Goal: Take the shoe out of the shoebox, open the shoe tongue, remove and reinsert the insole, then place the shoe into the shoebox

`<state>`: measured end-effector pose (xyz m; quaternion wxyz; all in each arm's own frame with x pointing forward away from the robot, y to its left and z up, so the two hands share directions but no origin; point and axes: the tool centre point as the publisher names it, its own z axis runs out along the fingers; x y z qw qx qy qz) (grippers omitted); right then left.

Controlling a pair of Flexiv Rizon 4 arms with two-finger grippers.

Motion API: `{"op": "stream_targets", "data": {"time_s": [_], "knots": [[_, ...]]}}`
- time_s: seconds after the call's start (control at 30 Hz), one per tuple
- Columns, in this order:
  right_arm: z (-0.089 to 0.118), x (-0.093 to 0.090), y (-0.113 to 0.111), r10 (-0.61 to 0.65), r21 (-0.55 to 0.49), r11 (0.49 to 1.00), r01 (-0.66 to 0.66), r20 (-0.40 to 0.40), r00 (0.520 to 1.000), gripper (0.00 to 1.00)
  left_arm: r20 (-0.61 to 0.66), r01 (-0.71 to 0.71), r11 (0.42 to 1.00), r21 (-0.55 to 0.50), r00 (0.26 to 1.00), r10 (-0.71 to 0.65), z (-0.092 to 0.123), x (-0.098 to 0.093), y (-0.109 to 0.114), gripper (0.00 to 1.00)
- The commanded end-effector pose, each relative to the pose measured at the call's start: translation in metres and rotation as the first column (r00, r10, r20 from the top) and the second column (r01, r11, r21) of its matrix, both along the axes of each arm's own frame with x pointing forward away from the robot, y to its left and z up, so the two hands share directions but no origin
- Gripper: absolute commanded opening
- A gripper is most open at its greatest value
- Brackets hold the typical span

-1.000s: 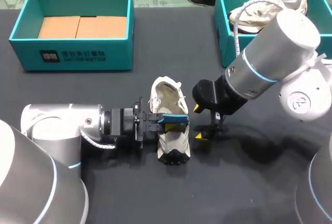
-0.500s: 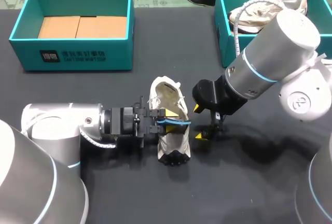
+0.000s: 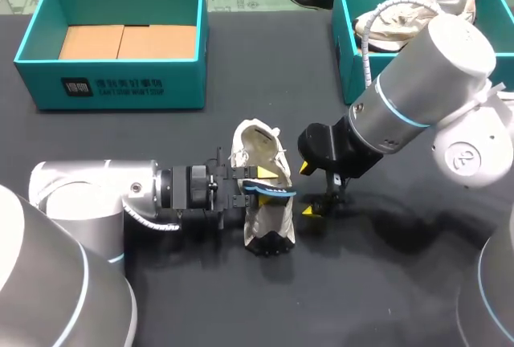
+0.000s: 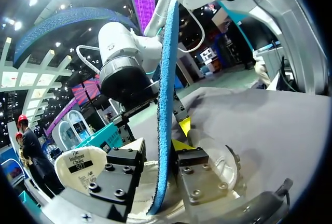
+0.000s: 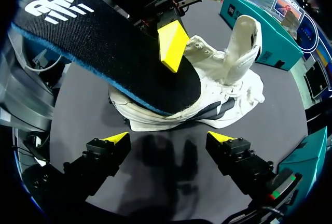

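A white shoe [image 3: 269,226] lies on the dark table [image 3: 241,299], its toe toward the front edge. My left gripper [image 3: 247,187] comes in from the left at the shoe's opening. The blue-edged black insole [image 3: 271,189] stands on edge between its fingers, with a gap on either side, so the gripper is open. In the left wrist view the insole [image 4: 165,105] rises between the black finger blocks [image 4: 123,168] over the shoe [image 4: 224,157]. My right gripper [image 3: 307,189] is open just right of the shoe; in the right wrist view it [image 5: 174,138] is low over bare table, facing the shoe [image 5: 231,79] and insole [image 5: 104,53].
A teal shoebox [image 3: 347,58] at the back right holds a second white shoe [image 3: 401,22]. Another teal box [image 3: 112,90] at the back left holds brown cardboard. Bare table lies in front of the shoe.
My left gripper's fingers have spread apart, letting go of the insole. The insole still stands on edge and has dropped a little onto the shoe. The right arm has not moved.
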<state>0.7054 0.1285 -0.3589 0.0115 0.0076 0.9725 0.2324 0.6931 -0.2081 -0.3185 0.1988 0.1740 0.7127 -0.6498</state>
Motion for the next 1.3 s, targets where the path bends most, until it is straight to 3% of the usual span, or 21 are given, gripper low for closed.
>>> {"op": "stream_targets", "data": {"time_s": [0.03,0.23,0.33,0.4,0.83,1.3], "knots": [[-0.001,0.000,0.000,0.000,0.001,1.000,0.000,0.001,1.000,1.00,-0.003,-0.019,1.000,0.023,1.000,0.019,0.009,-0.009,0.000,0.30],[-0.001,0.000,0.000,0.000,0.001,1.000,0.000,0.001,1.000,1.00,-0.004,-0.025,0.999,0.046,1.000,0.026,0.015,-0.013,-0.003,0.27],[-0.001,0.000,0.000,0.000,0.001,1.000,0.000,0.001,1.000,1.00,0.042,-0.015,0.998,0.058,0.999,0.012,0.018,-0.017,-0.004,0.15],[-0.001,0.000,0.000,0.000,0.001,1.000,0.000,0.001,1.000,1.00,0.060,-0.003,0.999,0.054,0.998,-0.001,0.017,-0.017,-0.004,0.00],[-0.001,0.000,0.000,0.000,0.001,1.000,0.000,0.001,1.000,1.00,0.129,0.035,0.998,0.054,0.991,-0.041,-0.004,-0.007,0.000,0.00],[-0.001,0.000,0.000,0.000,0.001,1.000,0.000,0.001,1.000,1.00,0.095,-0.001,0.997,0.080,0.995,-0.007,-0.025,0.007,-0.003,0.00]]}}
